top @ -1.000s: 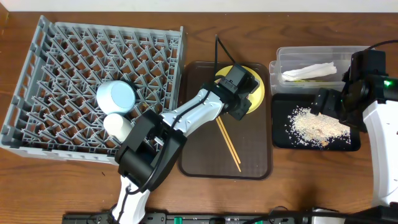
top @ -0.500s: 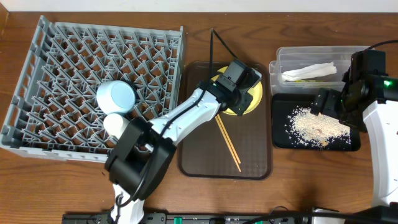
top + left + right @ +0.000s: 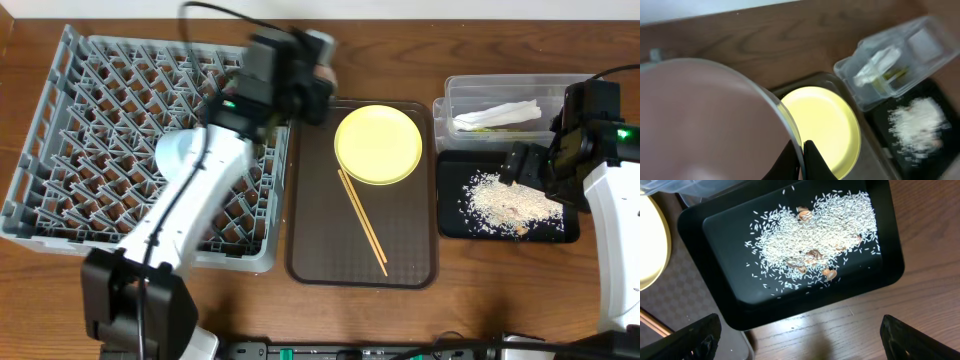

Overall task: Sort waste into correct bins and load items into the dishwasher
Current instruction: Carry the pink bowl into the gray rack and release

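Note:
My left gripper (image 3: 312,88) is shut on the rim of the white bowl (image 3: 320,45) and holds it raised at the back right corner of the grey dish rack (image 3: 100,120). In the left wrist view the bowl (image 3: 705,120) fills the left, its rim pinched between my fingertips (image 3: 801,157). The yellow plate (image 3: 378,145) and chopsticks (image 3: 362,222) lie on the brown tray (image 3: 310,250). A light blue bowl (image 3: 178,155) sits in the rack, partly hidden by my arm. My right gripper (image 3: 530,165) is open and empty above the black tray (image 3: 450,225) of rice scraps (image 3: 510,203).
The clear tub (image 3: 500,90) behind the black tray holds white tissue (image 3: 497,113) and a greenish wrapper (image 3: 500,124). The right wrist view shows the rice (image 3: 815,235) in the black tray (image 3: 695,220) and bare wood in front of it. My left arm crosses the rack's front right.
My left arm has swung from over the yellow plate to the back left, carrying the white bowl to the rack's corner. The plate is now uncovered. The right arm has not moved.

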Controlling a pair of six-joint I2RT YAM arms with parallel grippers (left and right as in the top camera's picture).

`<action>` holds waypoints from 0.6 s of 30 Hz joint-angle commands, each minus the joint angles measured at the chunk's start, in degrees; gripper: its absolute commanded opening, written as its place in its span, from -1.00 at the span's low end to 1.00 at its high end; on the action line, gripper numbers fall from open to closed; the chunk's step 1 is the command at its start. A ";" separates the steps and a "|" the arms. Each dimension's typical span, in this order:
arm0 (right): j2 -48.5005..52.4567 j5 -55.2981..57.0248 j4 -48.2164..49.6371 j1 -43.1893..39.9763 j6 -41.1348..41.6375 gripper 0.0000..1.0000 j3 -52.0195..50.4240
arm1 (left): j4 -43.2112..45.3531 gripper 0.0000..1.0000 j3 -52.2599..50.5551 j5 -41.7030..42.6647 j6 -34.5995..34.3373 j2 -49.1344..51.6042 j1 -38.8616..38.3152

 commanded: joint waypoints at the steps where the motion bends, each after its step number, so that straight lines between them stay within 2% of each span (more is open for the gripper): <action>1: -0.96 0.59 -0.07 -0.37 0.94 0.98 1.03 | -0.04 -0.85 0.55 20.06 -3.76 0.96 8.70; 7: -0.96 0.57 -0.02 -0.35 0.94 0.99 1.03 | 1.05 -0.85 0.55 38.56 -4.26 6.10 20.96; 11: -0.96 0.59 -0.02 -0.35 0.94 0.99 1.03 | 4.39 -0.85 0.55 47.56 -9.73 10.73 25.40; 15: -0.96 0.57 0.02 -0.35 0.94 0.98 1.03 | 4.74 -0.85 0.55 48.02 -15.04 14.91 29.40; 18: -0.96 0.59 0.04 -0.35 0.94 0.98 1.03 | 4.72 -0.85 0.55 48.02 -15.45 16.06 30.91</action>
